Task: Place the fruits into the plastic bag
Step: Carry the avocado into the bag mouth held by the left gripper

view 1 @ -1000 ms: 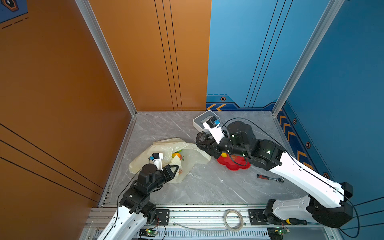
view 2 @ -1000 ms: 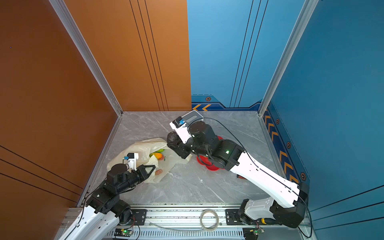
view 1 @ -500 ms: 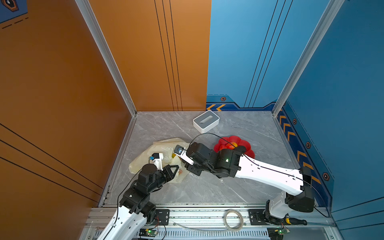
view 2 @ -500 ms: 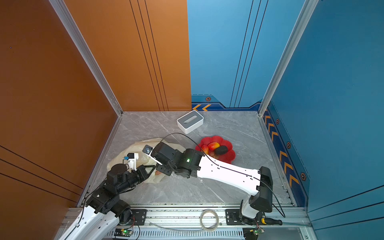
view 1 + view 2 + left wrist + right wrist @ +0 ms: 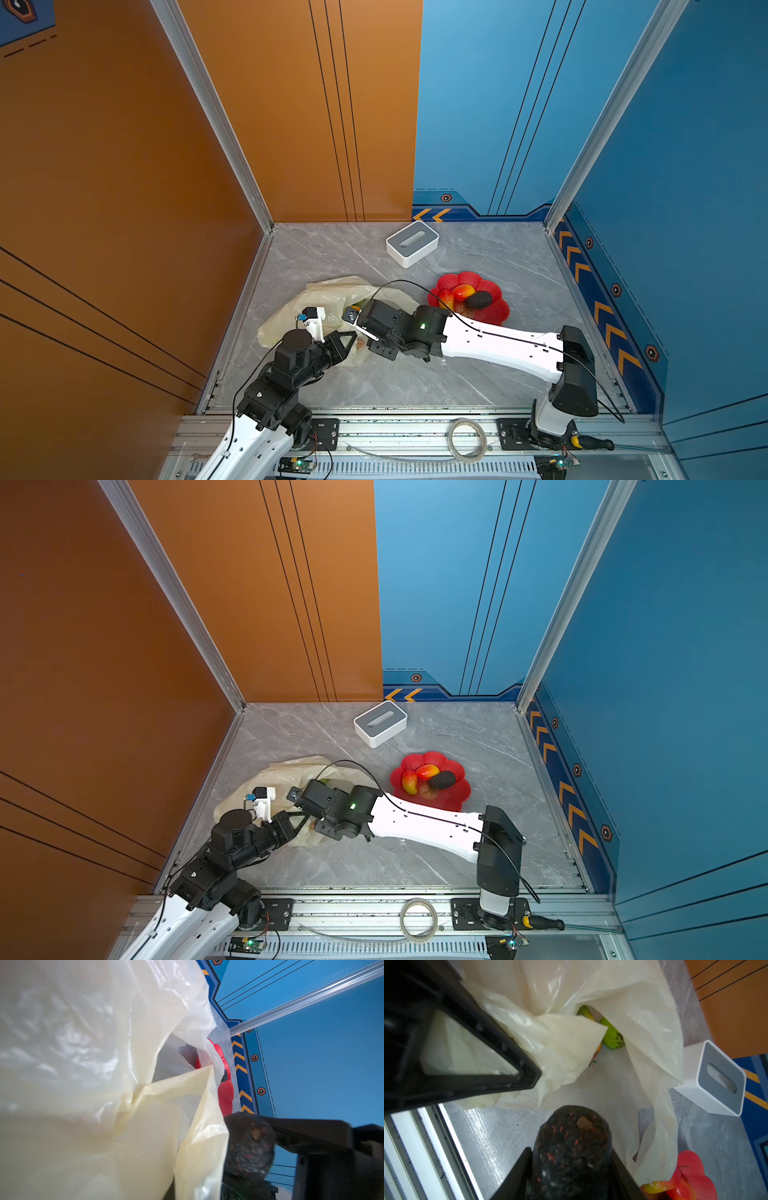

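Cream plastic bag [image 5: 332, 293], rim clamped by left gripper [image 5: 353, 337], already holds green fruit [image 5: 612, 1036]; right gripper [image 5: 571, 1153] grips a dark avocado [image 5: 573, 1134] at its mouth. Three fruits [image 5: 461, 292] remain on the red dish [image 5: 496, 289] beside it.

Bright, even light from above; shadows faint. White glare on floor [image 5: 477, 1126] in right wrist view. Bag [image 5: 62, 1053] blurred and washed pale in left wrist view. Both top views sharp.
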